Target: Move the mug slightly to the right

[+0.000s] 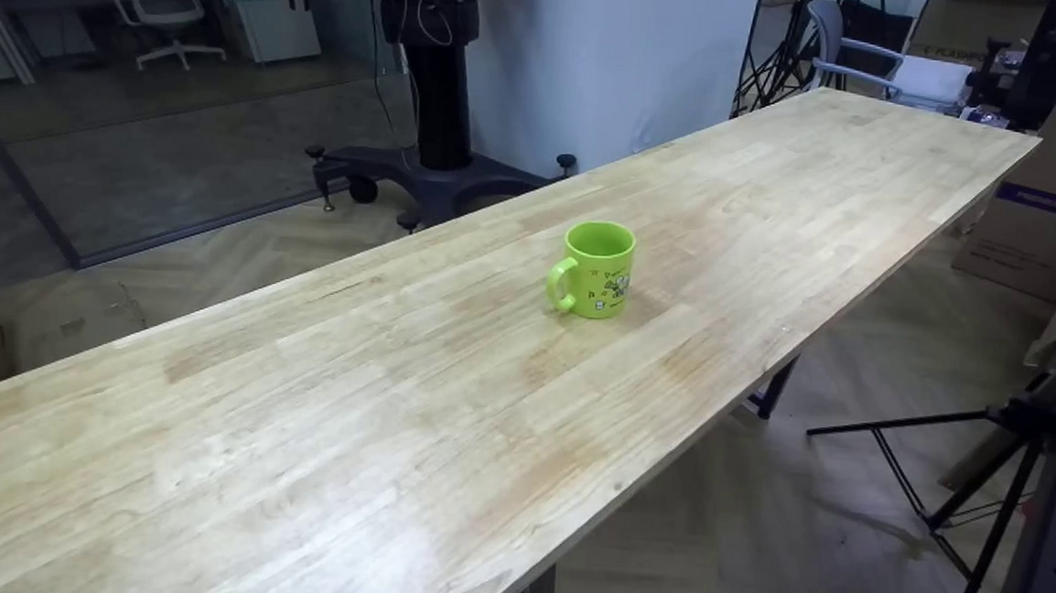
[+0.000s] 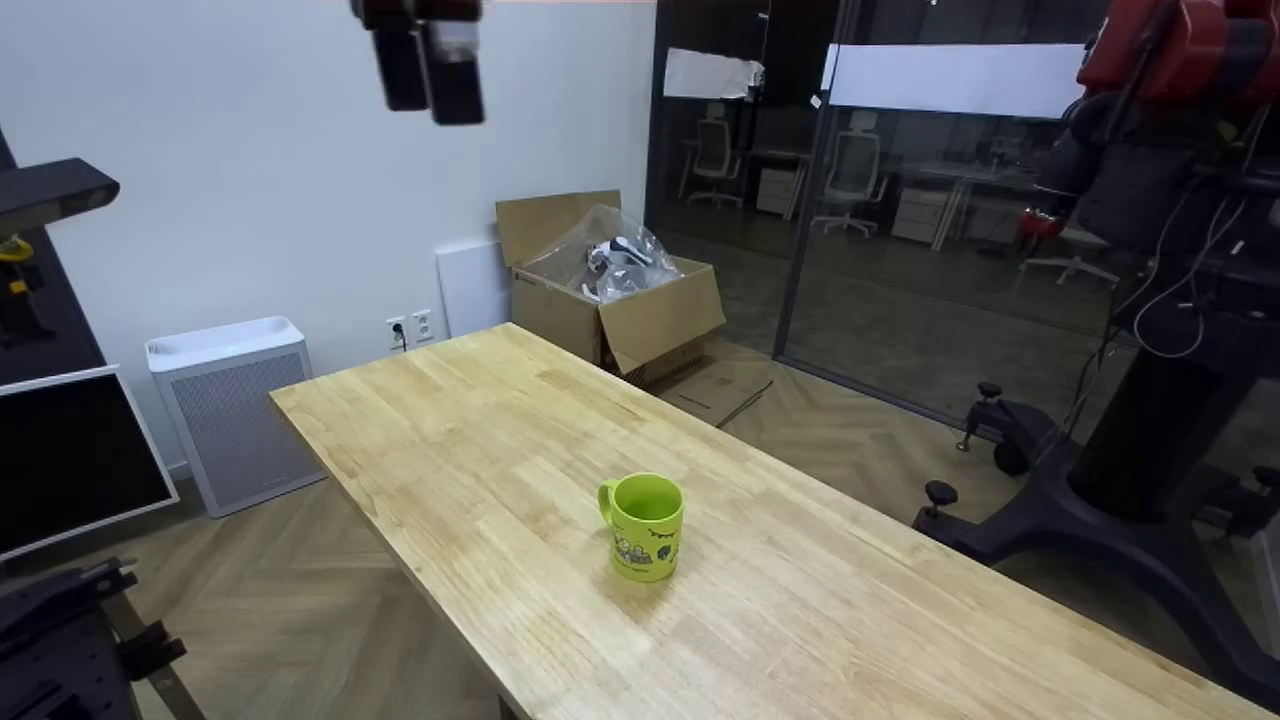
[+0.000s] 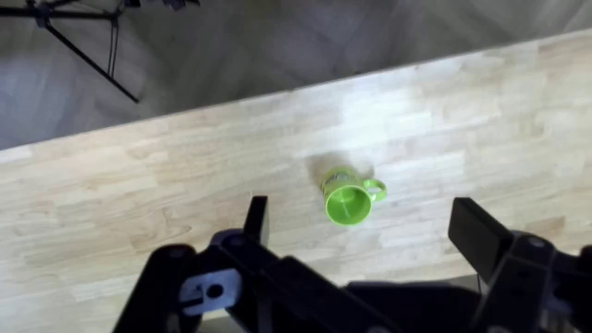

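lime-green glossy cylindrical mug stands upright, well below the black two-fingered pincer, whose jaws stand apart.

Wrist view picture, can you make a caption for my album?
Lime-green mug standing upright on a wooden tabletop, seen from above past the open Robotiq gripper.

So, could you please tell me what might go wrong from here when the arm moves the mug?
First, in the wrist view the mug has its handle sticking out toward one side of the open jaws, so closing might catch it and twist the mug. Second, in an exterior view the jaws hang well above the tabletop, so a misaligned descent could knock the upright mug over.
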Robot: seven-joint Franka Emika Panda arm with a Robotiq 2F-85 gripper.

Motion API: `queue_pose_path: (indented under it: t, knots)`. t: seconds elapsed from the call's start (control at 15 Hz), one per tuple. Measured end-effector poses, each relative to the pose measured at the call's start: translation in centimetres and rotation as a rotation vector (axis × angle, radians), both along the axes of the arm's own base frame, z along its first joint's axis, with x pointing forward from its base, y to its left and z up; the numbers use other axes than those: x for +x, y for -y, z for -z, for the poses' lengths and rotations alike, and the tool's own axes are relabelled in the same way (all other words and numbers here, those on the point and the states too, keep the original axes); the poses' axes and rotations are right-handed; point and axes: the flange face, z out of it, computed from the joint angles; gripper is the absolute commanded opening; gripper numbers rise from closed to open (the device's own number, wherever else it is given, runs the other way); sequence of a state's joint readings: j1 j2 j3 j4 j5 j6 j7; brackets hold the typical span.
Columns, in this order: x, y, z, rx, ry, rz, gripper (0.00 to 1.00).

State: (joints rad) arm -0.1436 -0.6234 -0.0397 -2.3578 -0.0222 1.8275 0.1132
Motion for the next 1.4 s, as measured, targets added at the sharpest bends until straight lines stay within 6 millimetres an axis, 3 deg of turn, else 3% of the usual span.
queue_pose_path:
  t: [0.2, 0.4, 0.87, 1.07, 1.4]
  knots:
    - [3.8, 2.9, 0.6, -0.017, 0.175, 0.071, 1.00]
    - [6.7, 4.4, 1.2, -0.037, 0.316, 0.132, 1.00]
    - [7.4, 4.4, 1.9, -0.033, 0.308, 0.134, 1.00]
    - [9.0, 4.8, 3.9, -0.015, 0.230, 0.118, 1.00]
    - [14.7, 6.4, 8.5, -0.021, 0.132, 0.126, 1.00]
